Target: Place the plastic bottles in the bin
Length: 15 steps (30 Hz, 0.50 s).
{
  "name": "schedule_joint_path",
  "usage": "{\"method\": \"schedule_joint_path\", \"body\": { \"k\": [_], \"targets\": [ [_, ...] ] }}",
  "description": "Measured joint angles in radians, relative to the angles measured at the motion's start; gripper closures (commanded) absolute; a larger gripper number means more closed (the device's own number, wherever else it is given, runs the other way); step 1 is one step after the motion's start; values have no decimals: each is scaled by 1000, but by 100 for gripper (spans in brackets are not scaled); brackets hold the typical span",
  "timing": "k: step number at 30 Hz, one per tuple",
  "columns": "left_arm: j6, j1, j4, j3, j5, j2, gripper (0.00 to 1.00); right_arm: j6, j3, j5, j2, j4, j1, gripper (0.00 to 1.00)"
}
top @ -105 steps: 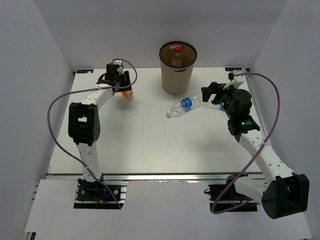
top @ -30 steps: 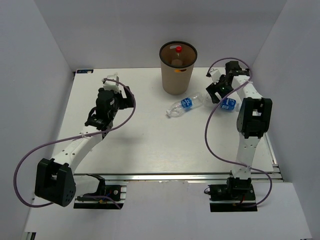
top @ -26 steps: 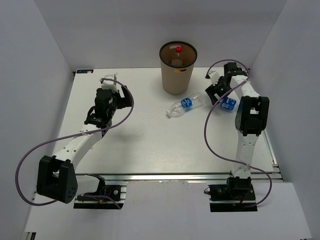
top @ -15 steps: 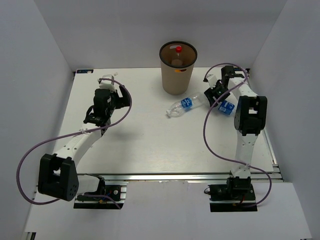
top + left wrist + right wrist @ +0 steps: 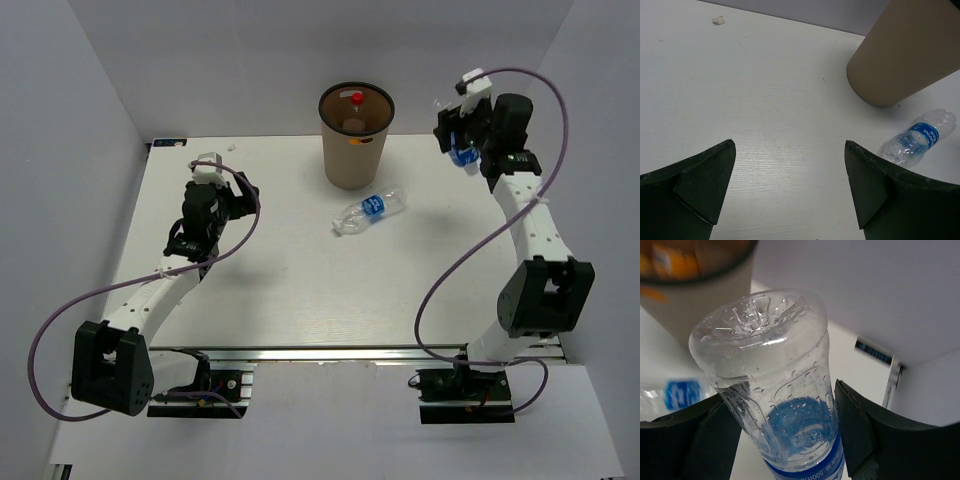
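Right claw (image 5: 461, 141) pinches a blue-labelled bottle (image 5: 775, 390) high, right of the bin (image 5: 355, 155).
Height likely lets it clear the rim; left claw (image 5: 787, 185) hangs spread, empty, while another bottle (image 5: 370, 211) lies on the table (image 5: 300, 290) by the bin.

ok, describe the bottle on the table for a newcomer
Find the tall tan bin at the back of the table. Just front-right of its base, a clear blue-labelled bottle lies on its side. Its twin is up in the right gripper; this one lies free.
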Motion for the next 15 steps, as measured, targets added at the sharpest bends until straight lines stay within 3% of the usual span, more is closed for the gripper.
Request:
{"method": "schedule_joint_path", "body": {
  "k": [2, 4, 7, 11, 15],
  "targets": [
    [-3, 0, 2, 0, -3, 0, 2, 78, -18, -35, -62, 121, 0, 65],
    [-7, 0, 3, 0, -8, 0, 2, 173, -65, -74, -121, 293, 0, 73],
    [-11, 0, 5, 0, -11, 0, 2, 330, -101, -113, -143, 525, 2, 74],
    [-18, 0, 8, -2, -12, -4, 2, 546, -2, -183, -26, 776, 8, 73],
    [-21, 1, 7, -10, -15, -13, 2, 660, 136, -207, 132, 901, 53, 71]
  ]
}}
